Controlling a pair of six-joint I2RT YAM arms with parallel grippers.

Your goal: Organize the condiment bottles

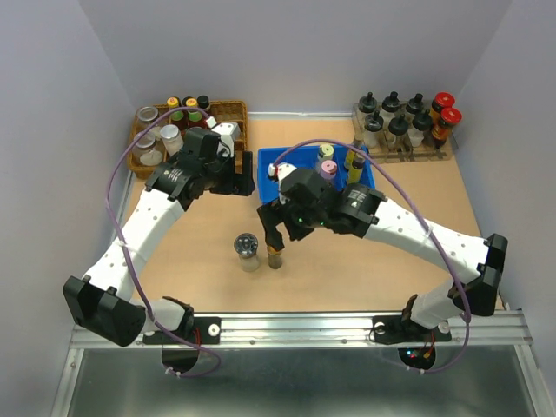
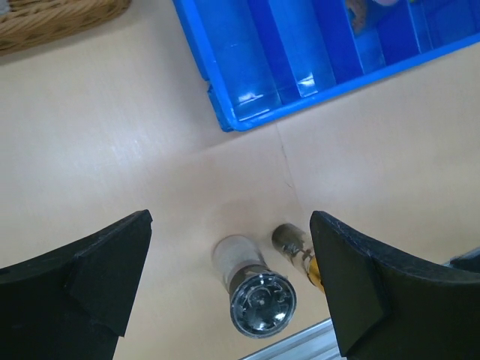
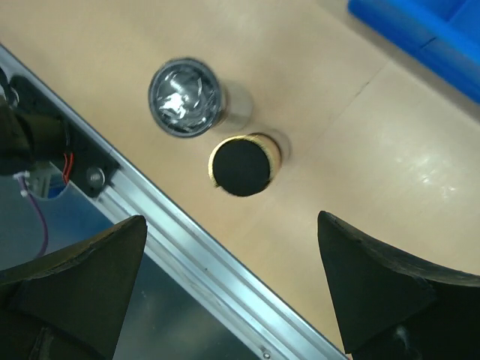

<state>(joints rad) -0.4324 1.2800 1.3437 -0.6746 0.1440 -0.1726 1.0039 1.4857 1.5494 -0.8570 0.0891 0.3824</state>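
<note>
A silver-lidded clear jar (image 1: 248, 250) and a slim brown bottle with a dark cap (image 1: 275, 256) stand side by side on the table in front of the blue tray (image 1: 271, 156). A pink-lidded jar (image 1: 327, 168), a pale-green-lidded jar (image 1: 327, 150) and a slim yellow bottle (image 1: 354, 161) stand in the tray. My right gripper (image 1: 276, 228) hangs open and empty just above the brown bottle (image 3: 241, 165), next to the jar (image 3: 186, 97). My left gripper (image 1: 241, 182) is open and empty by the tray's left edge, with the jar (image 2: 255, 289) and the bottle (image 2: 292, 244) below it.
A wicker basket (image 1: 230, 109) with several bottles and jars stands at the back left. A wooden rack (image 1: 400, 152) with clear black-topped cruets and red-capped bottles (image 1: 445, 109) stands at the back right. A metal rail (image 1: 295, 326) runs along the near edge.
</note>
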